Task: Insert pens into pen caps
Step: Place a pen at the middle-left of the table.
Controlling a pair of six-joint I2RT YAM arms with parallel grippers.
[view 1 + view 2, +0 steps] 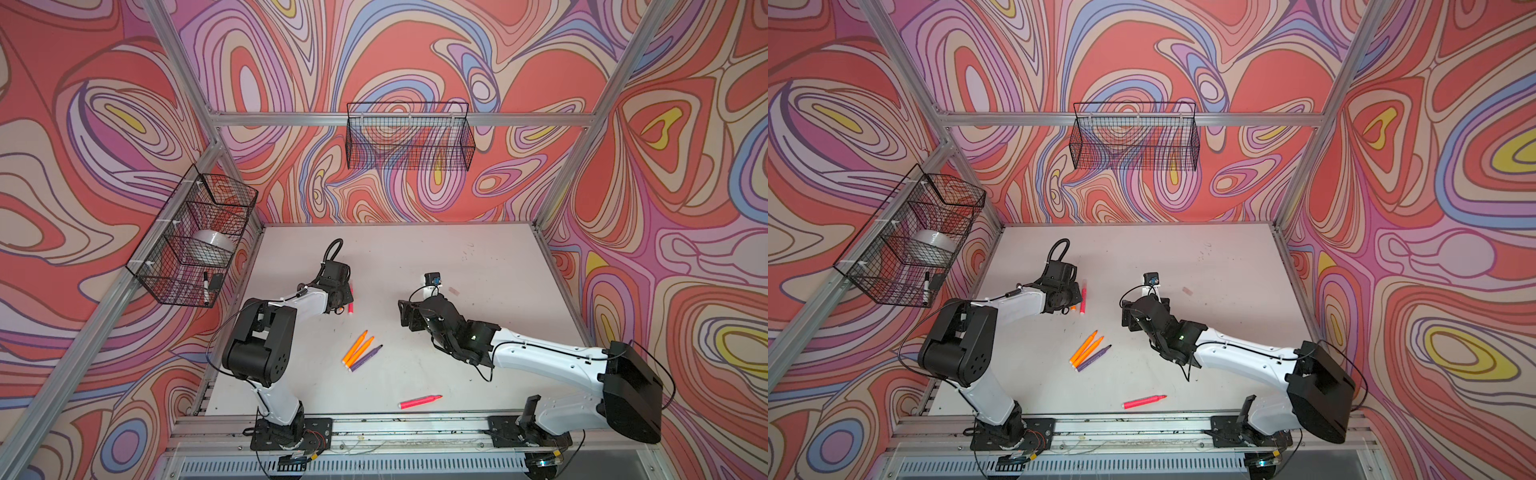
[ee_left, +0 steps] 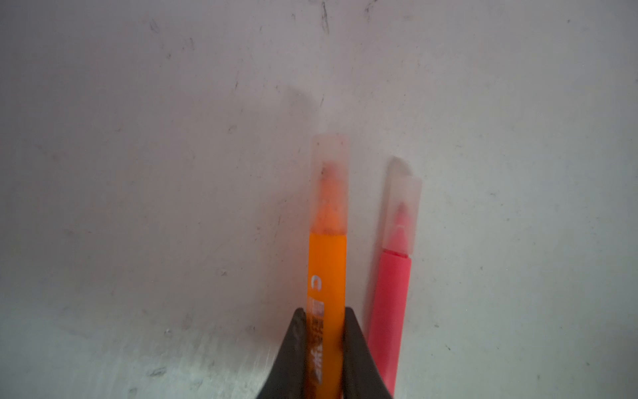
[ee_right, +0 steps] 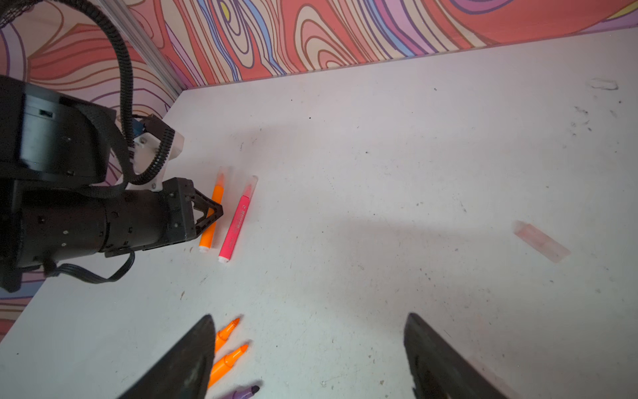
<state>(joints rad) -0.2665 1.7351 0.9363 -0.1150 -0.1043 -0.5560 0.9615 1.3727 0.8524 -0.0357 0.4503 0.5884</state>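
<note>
Cap (image 2: pixel 330 155) holds pen (image 2: pixel 326 269); basket (image 1: pixel 227 190) holds tape (image 1: pixel 212 241).

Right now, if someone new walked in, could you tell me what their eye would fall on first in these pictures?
The swirling red, pink and purple walls around the white table strike first. Next comes the left hand, at the table's left side, shut on a capped orange pen beside a capped pink pen. Mid-table, two uncapped orange pens and a purple pen lie close together.
</note>
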